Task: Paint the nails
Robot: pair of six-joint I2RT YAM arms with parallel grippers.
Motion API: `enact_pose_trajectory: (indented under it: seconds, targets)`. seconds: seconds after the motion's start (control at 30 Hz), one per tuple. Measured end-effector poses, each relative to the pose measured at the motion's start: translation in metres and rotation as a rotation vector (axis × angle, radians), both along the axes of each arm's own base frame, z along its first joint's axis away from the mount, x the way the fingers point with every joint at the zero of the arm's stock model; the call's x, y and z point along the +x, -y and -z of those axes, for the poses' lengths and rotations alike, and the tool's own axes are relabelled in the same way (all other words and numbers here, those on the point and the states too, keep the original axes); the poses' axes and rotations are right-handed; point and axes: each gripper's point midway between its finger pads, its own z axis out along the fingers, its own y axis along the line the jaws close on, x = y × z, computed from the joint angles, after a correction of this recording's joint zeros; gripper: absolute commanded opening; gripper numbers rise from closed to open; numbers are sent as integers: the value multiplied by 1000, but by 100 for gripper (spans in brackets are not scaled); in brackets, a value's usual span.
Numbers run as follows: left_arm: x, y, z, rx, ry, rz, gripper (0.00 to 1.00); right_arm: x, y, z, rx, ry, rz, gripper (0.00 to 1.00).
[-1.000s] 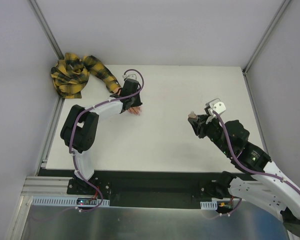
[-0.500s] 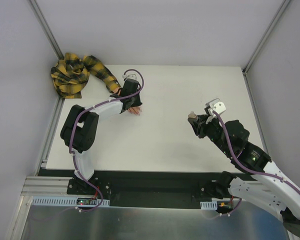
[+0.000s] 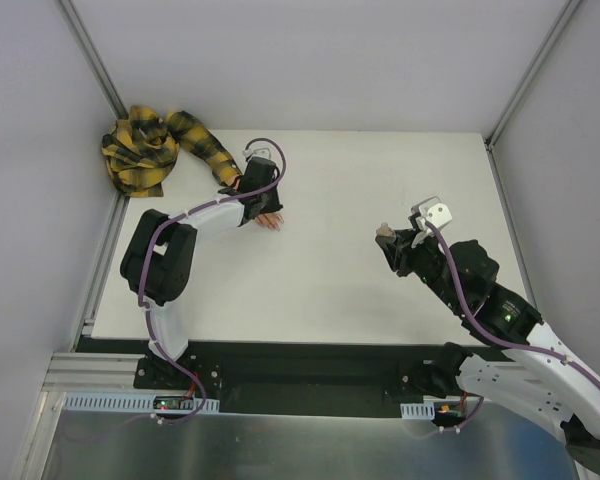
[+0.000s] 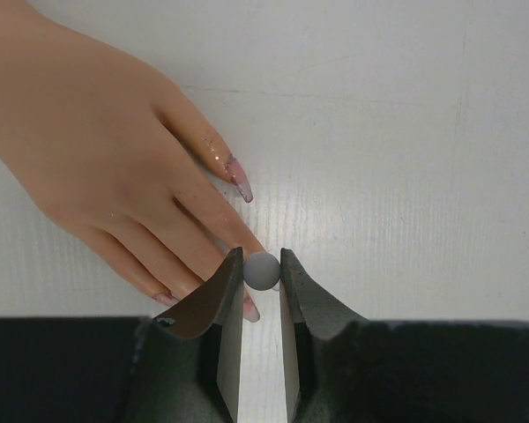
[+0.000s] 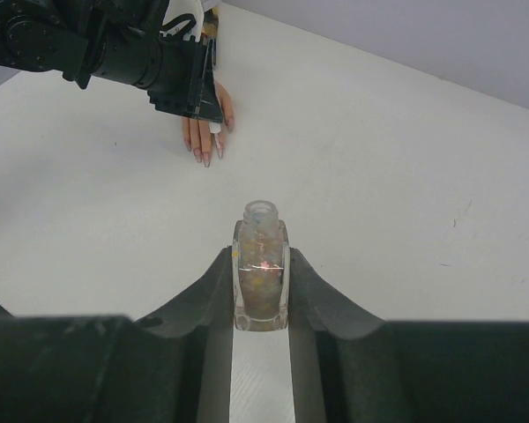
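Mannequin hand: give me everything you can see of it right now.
The mannequin hand is peach, smooth like plastic, lying palm down on the white table. Its nails are long, pointed, pinkish with glitter. A yellow-and-black plaid sleeve runs from the wrist to a bunched heap at the far left corner. The left gripper, shut on a small grey round piece, sits over a fingertip; contact cannot be told. The right gripper, holding the open bottle, is well apart.
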Motion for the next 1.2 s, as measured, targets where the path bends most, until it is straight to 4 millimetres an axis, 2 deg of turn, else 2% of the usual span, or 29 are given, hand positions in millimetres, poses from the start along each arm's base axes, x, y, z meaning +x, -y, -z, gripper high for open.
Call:
enact_pose_trajectory:
  seconds: [0.67, 0.9, 1.2]
  targets:
    - [-3, 5, 3, -17, -16, 23, 0, 1, 1, 0, 1, 0, 4, 0]
    - [-5, 7, 13, -19, -40, 33, 0, 1, 1, 0, 1, -1, 5, 0]
    - [-6, 8, 14, -23, -44, 31, 0, 1, 1, 0, 3, -2, 7, 0]
